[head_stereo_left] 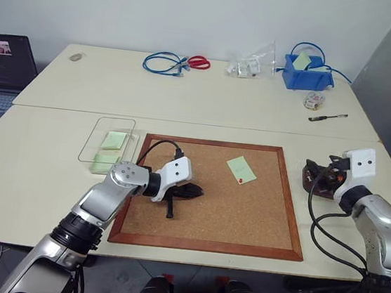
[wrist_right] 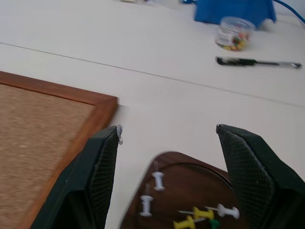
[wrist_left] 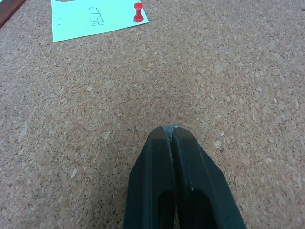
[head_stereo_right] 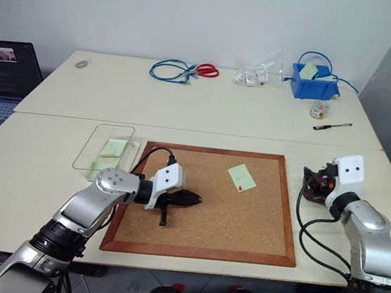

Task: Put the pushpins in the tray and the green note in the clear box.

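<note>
Landmark: cork board (head_stereo_left: 232,200), wood-framed, lying flat on the table (head_stereo_left: 186,103).

L gripper (head_stereo_left: 194,192): over the board's left part, just above the cork; fingers (wrist_left: 174,143) pressed together tip to tip, nothing between them; clenched, empty.

R gripper (wrist_right: 167,138): off the board's right edge, above the tray (wrist_right: 190,167); fingers spread wide, nothing gripped; released.

Tray: dark brown, on the table just right of the board's right frame, partly hidden by the R wrist in the head views; holds several pushpins (wrist_right: 200,212): white ones, yellow ones, a green one at the near edge; exact count cannot be told.

Green note (head_stereo_left: 241,169): on the cork, upper right of board centre; "HELLO" handwritten on it; pinned by a red pushpin (wrist_left: 138,12) standing at its corner nearest the L gripper; note not yet in the clear box.

Clear box (head_stereo_left: 108,139): on the table just off the board's upper left corner; green notes already inside it.

Beyond the board's far side, well apart: blue bin (head_stereo_left: 308,73), small jar of pins (wrist_right: 233,33), black pen (wrist_right: 257,62), blue cable (head_stereo_left: 164,63), red scissors (head_stereo_left: 199,62); laptop (head_stereo_left: 2,71) far left of the board.
</note>
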You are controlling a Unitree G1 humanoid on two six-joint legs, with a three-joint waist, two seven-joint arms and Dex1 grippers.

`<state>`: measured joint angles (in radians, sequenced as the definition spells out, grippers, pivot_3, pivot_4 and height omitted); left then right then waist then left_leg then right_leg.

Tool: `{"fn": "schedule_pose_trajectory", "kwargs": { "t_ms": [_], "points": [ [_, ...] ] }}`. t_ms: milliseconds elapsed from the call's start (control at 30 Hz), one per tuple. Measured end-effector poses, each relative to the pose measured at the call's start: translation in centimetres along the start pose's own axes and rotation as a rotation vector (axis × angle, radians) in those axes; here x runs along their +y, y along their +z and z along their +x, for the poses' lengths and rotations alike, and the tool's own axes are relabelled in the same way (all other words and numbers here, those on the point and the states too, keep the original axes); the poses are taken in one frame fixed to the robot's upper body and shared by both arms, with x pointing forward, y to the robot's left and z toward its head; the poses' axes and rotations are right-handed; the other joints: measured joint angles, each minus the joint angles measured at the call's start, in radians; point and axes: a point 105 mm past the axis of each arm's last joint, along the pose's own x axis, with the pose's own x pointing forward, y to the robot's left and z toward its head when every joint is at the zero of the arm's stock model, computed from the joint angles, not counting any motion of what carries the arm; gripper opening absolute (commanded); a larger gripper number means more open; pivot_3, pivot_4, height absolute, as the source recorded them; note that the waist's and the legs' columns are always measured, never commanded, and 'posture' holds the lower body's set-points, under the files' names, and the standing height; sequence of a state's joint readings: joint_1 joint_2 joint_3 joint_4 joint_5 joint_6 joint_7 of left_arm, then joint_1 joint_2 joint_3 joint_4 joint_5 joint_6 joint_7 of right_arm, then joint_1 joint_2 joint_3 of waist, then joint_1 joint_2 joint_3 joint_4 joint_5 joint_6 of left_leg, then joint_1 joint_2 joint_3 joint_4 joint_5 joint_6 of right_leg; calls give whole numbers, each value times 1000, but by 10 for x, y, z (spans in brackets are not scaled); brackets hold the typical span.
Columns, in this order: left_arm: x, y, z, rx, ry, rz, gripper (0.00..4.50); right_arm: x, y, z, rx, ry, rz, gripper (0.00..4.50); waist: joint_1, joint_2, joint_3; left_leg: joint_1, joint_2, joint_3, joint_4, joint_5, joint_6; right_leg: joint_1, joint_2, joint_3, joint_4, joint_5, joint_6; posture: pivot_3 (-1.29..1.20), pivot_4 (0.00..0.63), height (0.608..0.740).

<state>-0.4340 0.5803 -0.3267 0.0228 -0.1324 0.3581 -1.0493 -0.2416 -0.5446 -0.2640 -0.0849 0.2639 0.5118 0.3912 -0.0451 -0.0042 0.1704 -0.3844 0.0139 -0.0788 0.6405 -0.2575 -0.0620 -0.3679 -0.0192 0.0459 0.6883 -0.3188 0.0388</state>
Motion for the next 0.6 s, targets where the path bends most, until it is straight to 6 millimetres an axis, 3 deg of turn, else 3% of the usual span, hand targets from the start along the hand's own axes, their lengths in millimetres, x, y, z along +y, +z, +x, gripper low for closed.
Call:
{"fn": "schedule_pose_trajectory", "kwargs": {
  "t_ms": [200,400,600],
  "points": [
    [0,-1,0,1,7,-1,0,11,2,1,-12,54,-19,3421,-2,0,0,0,0,0,0,0,0,0,0,0,0,0,0,0,150,740],
    [2,2,0,-3,7,8,0,73,19,-5,-85,399,-68,3421,-1,0,0,0,0,0,0,0,0,0,0,0,0,0,0,0,150,740],
    [3,2,0,-4,0,8,0,117,10,-17,-65,738,-176,3421,-1,0,0,1,0,0,0,0,0,1,0,-1,-1,0,0,0,150,740]
  ]
}}
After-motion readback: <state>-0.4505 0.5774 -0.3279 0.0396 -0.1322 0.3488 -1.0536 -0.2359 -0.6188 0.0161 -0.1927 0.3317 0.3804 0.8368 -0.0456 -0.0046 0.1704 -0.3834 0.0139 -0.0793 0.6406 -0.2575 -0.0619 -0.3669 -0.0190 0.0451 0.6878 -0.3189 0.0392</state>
